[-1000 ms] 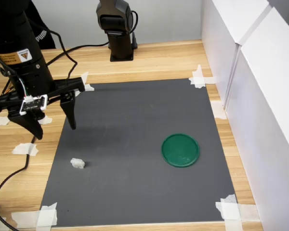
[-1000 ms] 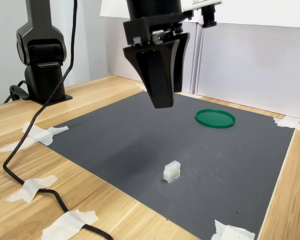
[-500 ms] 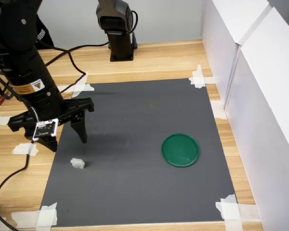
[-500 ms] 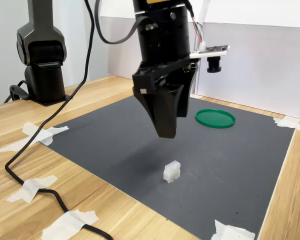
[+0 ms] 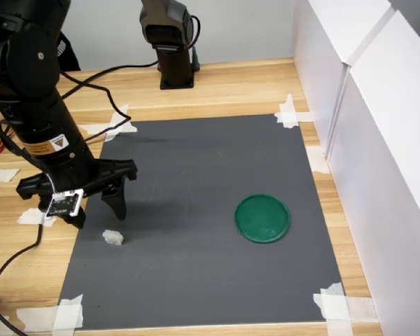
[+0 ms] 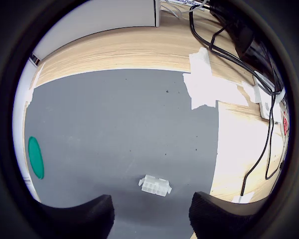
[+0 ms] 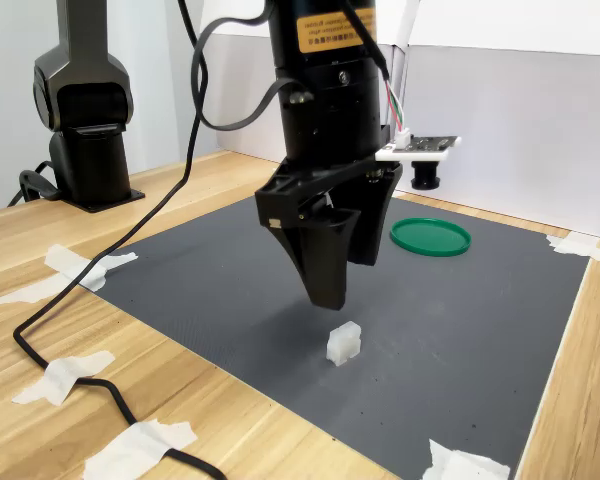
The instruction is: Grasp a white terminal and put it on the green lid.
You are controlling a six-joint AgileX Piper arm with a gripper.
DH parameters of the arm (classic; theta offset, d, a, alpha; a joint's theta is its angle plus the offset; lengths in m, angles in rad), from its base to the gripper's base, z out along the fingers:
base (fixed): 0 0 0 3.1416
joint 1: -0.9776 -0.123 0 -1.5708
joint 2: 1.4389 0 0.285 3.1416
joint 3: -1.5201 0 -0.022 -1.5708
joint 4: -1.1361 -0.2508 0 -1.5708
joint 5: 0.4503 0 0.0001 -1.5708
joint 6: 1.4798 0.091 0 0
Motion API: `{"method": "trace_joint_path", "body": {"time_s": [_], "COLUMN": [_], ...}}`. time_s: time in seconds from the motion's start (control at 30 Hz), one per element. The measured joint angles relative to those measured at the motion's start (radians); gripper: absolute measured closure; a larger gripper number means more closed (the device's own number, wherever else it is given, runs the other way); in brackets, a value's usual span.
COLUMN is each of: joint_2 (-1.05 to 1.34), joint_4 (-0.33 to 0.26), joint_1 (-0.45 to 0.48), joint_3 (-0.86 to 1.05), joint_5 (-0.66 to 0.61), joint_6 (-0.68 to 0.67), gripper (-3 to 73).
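Gripper (image 5: 97, 215) is hanging over the dark mat (image 5: 203, 175) near the first exterior view's left edge, jaws spread wide, tips pointing down. White terminal (image 5: 113, 237) is lying on the mat just below the tips, apart from them. Green lid (image 5: 262, 218) is sitting flat on the mat, well apart toward the first exterior view's right. Tape scraps (image 5: 288, 112) are holding the mat's corners to the wooden bench (image 5: 231, 87).

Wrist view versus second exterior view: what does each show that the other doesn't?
Only the wrist view shows the gap between the open tool tips, with the white terminal just ahead of them. Only the second exterior view shows the tool hanging above the terminal without touching it, plus the arm's base. Both show the terminal on the grey mat and the green lid, empty.
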Motion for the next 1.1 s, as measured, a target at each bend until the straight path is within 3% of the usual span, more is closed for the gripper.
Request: {"method": "trace_joint_path", "body": {"time_s": [1.1], "joint_2": [-0.104], "joint_4": [-0.041], "joint_1": [0.0], "joint_3": [0.0], "joint_5": [0.045], "joint_6": [0.165], "gripper": [6.5]}}
